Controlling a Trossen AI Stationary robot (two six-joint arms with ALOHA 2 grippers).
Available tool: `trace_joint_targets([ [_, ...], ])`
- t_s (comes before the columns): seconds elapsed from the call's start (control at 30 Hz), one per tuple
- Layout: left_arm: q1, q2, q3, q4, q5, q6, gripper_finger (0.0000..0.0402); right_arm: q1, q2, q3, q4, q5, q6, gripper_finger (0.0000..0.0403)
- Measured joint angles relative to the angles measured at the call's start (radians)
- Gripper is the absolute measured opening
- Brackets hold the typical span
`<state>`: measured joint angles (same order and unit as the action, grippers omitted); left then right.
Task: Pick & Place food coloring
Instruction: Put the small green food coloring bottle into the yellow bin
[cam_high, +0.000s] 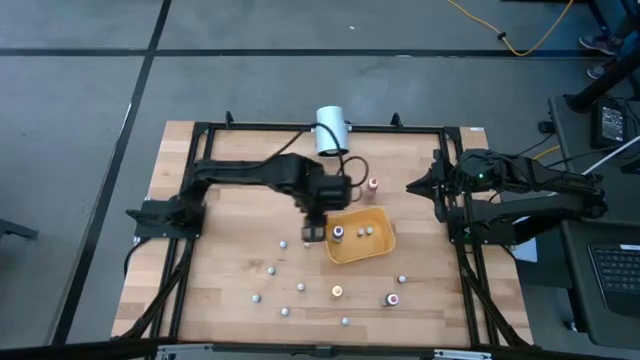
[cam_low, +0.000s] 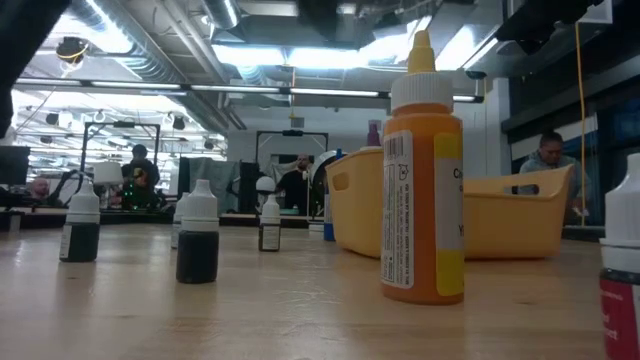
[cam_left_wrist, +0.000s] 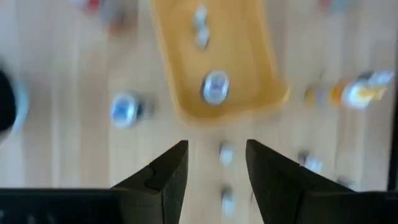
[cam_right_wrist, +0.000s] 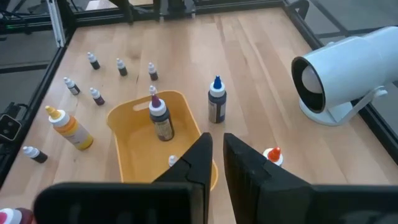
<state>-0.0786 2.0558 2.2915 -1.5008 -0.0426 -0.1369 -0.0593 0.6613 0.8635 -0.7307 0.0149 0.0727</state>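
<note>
This is a robotics lab or workshop. A pale wooden slatted worktop (cam_high: 240, 250) sits inside a black metal frame (cam_high: 300, 128) on a grey concrete floor (cam_high: 80, 90) marked with dark tape lines, with a yellow cable (cam_high: 520, 40) trailing at about one o'clock. Across the worktop, the low view shows an open industrial hall: exposed silver ceiling ducts (cam_low: 150, 40), strip lights (cam_low: 270, 55), further black rigs, and people (cam_low: 545, 155) seated or standing at benches beyond.
</note>
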Motion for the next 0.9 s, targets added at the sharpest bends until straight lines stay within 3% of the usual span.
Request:
trace_joint_targets([
  [0.1,-0.034,-0.064,-0.091,-0.031,-0.004,-0.056,0.0155,0.000,0.000,0.000,0.000,0.000,-0.002,0.0044],
  [0.3,-0.108,-0.221,-0.403,0.011,-0.056,-0.185,0.0159,0.000,0.000,0.000,0.000,0.000,-0.008,0.0044],
  [0.57,-0.149,-0.433,-0.825,0.272,-0.035,-0.376,0.0170,0.000,0.000,0.000,0.008,0.000,-0.028,0.0044],
  [0.9,-0.150,-0.480,-1.092,0.530,-0.027,-0.303,0.0229,0.000,0.000,0.000,0.008,0.015,-0.026,0.0044],
])
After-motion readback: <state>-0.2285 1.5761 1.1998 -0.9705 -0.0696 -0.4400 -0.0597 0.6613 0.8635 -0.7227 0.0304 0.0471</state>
